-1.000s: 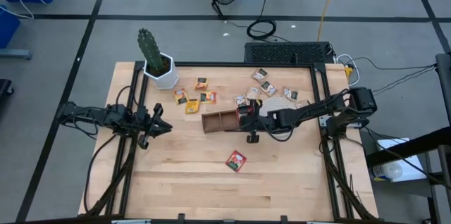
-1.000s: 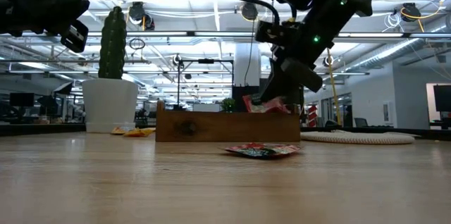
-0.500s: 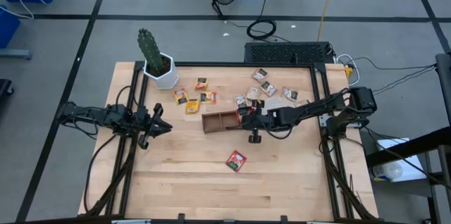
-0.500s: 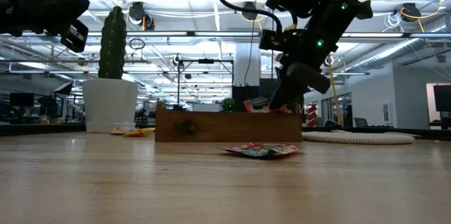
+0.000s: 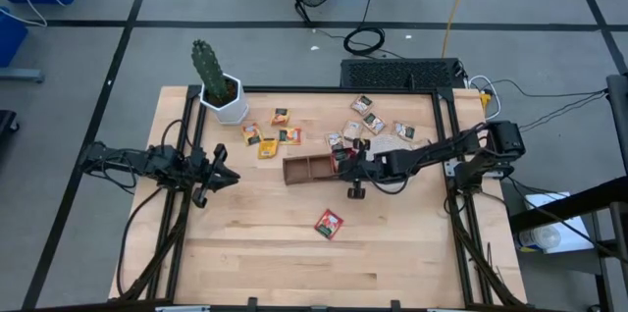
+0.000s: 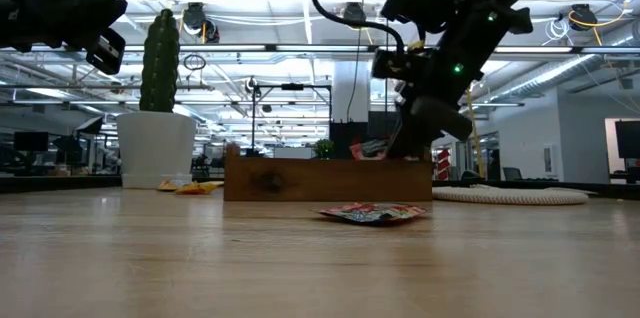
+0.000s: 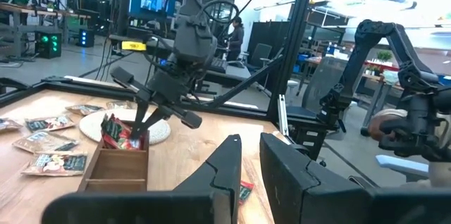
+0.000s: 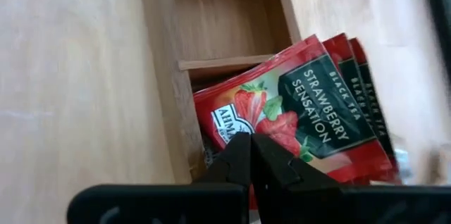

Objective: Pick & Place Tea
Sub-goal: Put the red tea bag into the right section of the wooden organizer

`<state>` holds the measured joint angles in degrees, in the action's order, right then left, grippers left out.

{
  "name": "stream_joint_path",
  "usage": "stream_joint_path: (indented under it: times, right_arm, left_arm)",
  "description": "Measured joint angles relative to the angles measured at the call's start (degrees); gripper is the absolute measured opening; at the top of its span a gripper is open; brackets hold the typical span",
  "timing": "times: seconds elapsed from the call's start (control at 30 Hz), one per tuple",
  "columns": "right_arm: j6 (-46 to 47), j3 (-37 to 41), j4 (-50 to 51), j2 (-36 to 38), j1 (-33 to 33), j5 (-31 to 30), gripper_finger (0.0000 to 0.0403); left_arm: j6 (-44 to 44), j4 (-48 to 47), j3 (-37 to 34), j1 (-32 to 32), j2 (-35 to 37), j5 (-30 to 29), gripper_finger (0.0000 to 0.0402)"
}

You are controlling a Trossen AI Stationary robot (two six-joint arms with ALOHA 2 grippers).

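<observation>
1. The front red square tea sachet [image 8: 296,129], standing in the end compartment of the brown wooden tray [image 8: 163,97], bears white capitals on a dark green panel: "STRAWBERRY SENSATION".
2. The red sachet just behind it [image 8: 350,55] shows "BLACK TEA" in small capitals along its edge.
3. A small white logo near the front sachet's corner begins "AHMA"; the rest cannot be read.
4. Nothing else carries readable text, except "BLACK TEA" again on the front sachet's panel and on the rearmost red sachet.
</observation>
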<state>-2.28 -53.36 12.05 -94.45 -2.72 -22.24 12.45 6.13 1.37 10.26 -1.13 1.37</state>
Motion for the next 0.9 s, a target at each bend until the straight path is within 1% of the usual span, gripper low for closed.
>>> stream_joint_path:
  times: [0.07,0.2,0.63,0.73,0.83,0.9]
  right_arm:
    - [0.77,0.00,0.18,0.00,0.85,2.75,0.0000]
    - [1.62,0.00,1.31,0.00,1.80,4.31,0.0000]
    - [3.30,-0.04,2.87,0.00,2.78,6.25,0.0000]
    - [3.24,-0.04,2.93,-0.04,2.25,3.83,0.0000]
    - [3.01,0.10,2.90,0.52,0.36,-2.60,0.0000]
    - [1.66,0.22,1.01,1.48,-1.39,-7.00,0.0000]
  left_arm:
    - [0.00,0.00,0.00,0.00,0.00,0.00,0.0058]
    - [0.00,0.00,0.00,-0.01,0.01,0.00,0.0058]
    - [0.00,0.02,0.00,-0.01,0.00,0.00,0.0058]
    - [0.00,0.02,0.00,-0.02,0.01,0.00,0.0058]
    - [0.00,0.02,0.00,0.00,0.01,0.00,0.0058]
    - [0.00,0.01,0.00,0.00,0.01,0.00,0.0058]
